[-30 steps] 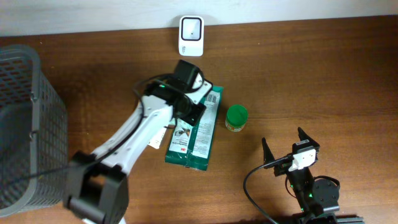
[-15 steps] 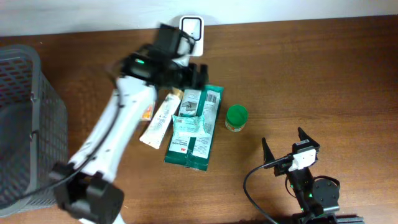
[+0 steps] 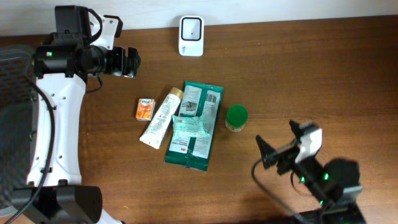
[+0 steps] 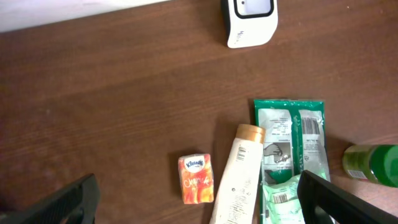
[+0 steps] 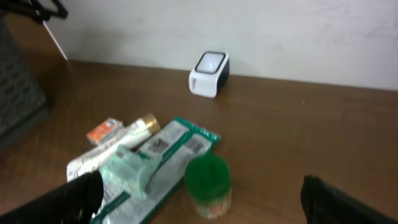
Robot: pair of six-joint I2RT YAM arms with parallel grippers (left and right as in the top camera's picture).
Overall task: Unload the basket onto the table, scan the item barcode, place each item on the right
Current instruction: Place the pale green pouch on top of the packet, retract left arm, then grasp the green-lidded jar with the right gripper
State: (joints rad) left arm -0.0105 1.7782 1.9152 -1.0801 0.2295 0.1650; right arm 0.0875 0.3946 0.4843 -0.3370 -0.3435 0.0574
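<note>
Overhead view of a brown wooden table (image 3: 323, 68). Your left gripper (image 3: 126, 62) hovers at the far left, its fingers spread wide and holding nothing. Your right gripper (image 3: 278, 144) sits at the near right, also released and empty.

A white barcode scanner (image 3: 191, 27) stands at the middle of the far edge. The items to scan lie in a loose group at the centre, nearer than the scanner and apart from it. On the left is a small orange Kleenex tissue pack (image 3: 145, 108), with a cream tube (image 3: 160, 117) just beside it. Next comes a flat dark green packet (image 3: 199, 149) with its barcode facing up, and a pale green pouch (image 3: 191, 126) lies on top of it. Just right of them, a green-lidded jar (image 3: 236, 117) stands upright with its lid on, contents hidden.

A grey mesh basket (image 3: 12, 87) fills the left edge. Your left arm covers part of it, and its contents cannot be made out.
</note>
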